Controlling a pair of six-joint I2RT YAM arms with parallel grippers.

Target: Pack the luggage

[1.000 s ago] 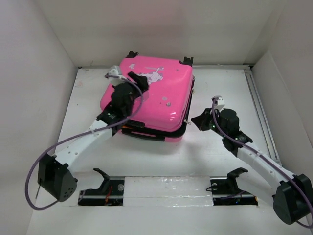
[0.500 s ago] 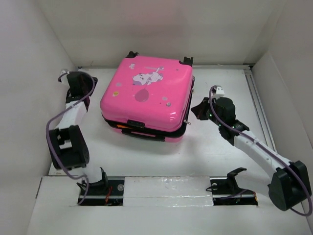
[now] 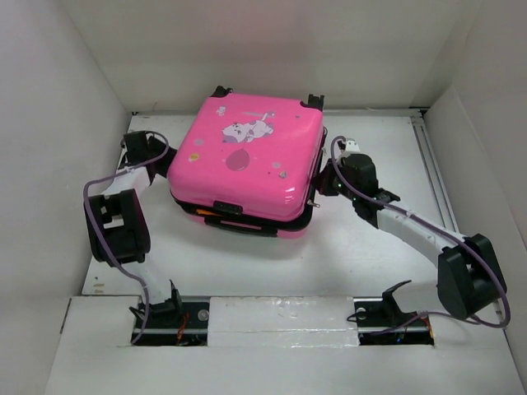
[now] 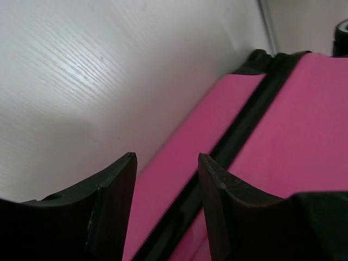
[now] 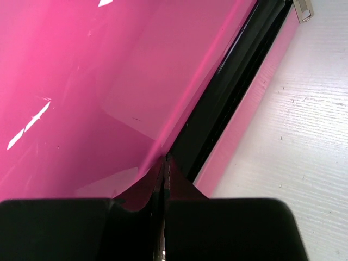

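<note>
1. A hot-pink hard-shell suitcase [image 3: 247, 160] lies flat and closed on the white tabletop [image 3: 370, 247]. It sits in the upper centre of the overhead frame, close to the back wall of a white enclosure.
2. A cartoon animal print [image 3: 244, 129] and a pink balloon print [image 3: 239, 159] face up on the lid. Two black wheels [image 3: 221, 90] show at the far edge.
3. A black zipper trim [image 5: 228, 92] runs around the case between the two pink shell halves. A small metal zipper pull [image 5: 302, 10] shows at the upper right of the right wrist view.
4. The left arm is folded at the left of the overhead frame, its wrist next to the suitcase's left side. The left pincer [image 4: 166, 159] is open, jaws well apart with nothing between them. The pink side and its zipper seam fill the lower right of that wrist view. Whether the fingers touch the shell cannot be told.
5. The right arm reaches in from the lower right of the overhead frame to the suitcase's right side. The right pincer [image 5: 165, 160] is closed, its fingers pressed flat together on nothing. Its tip is at the glossy upper shell, just beside the black trim.
</note>
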